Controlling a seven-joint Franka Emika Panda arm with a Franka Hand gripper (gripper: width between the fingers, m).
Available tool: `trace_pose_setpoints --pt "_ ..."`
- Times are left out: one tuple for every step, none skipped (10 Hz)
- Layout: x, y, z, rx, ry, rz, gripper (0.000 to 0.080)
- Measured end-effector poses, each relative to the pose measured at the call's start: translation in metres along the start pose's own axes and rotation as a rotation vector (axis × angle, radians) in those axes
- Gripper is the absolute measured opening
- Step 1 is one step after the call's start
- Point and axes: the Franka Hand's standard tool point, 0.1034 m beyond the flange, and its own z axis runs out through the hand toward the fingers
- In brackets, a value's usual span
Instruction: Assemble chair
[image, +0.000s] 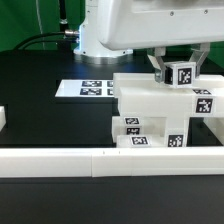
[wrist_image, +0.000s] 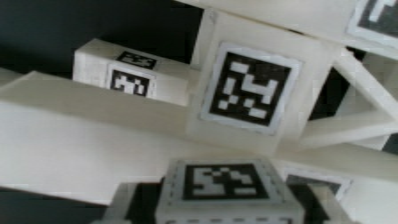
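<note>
Found claw (image: 181, 70) pinching cube (image: 181, 77), with one dark finger (image: 160, 66) pressed to each side. Noted a square tag on the cube face turned toward the exterior view. Checked against the wrist view: same cube (wrist_image: 222, 182) close under the lens, tag facing it, dark fingers on both flanks. Could not settle whether cube rests on the part beneath or sits just clear of it.

Traced claw up to white arm (image: 120, 25), filling the upper middle of the exterior view.

Located cube at the very top of chair (image: 150, 100), toward the exterior view's right end. Recorded chair as a stepped stack of glossy white blocks and flat panels, upright on black table (image: 40, 115), right of centre in the exterior view. Counted six tags on its near faces, two high on the right and four low down. Picked out in the wrist view, beyond cube, a white panel (wrist_image: 246, 88) with a large tag and a smaller tagged block (wrist_image: 125, 75) beside it, both blurred.

Logged marker board (image: 92, 88) flat on table behind chair, to the exterior view's left, its right end hidden by chair. Logged long low wall (image: 100, 158) across the front, just ahead of chair.
</note>
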Motion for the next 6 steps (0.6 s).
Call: trace_pose_setpoints --pt "0.0003 0.0007 0.0 0.0 0.004 0.116 0.0265" --pt "0.0004 0.0029 0.0001 0.006 0.008 0.269 0.0265" --pt "0.0002 0.0055 0.0001 0.017 0.008 0.479 0.0265" --pt "0.0009 0.0045 -0.0001 0.011 0.01 0.508 0.0265" --pt "0.0014 0.0028 -0.0002 0.019 0.01 0.6 0.0265" --pt "0.0014 0.0028 -0.0002 0.02 0.009 0.662 0.0265"
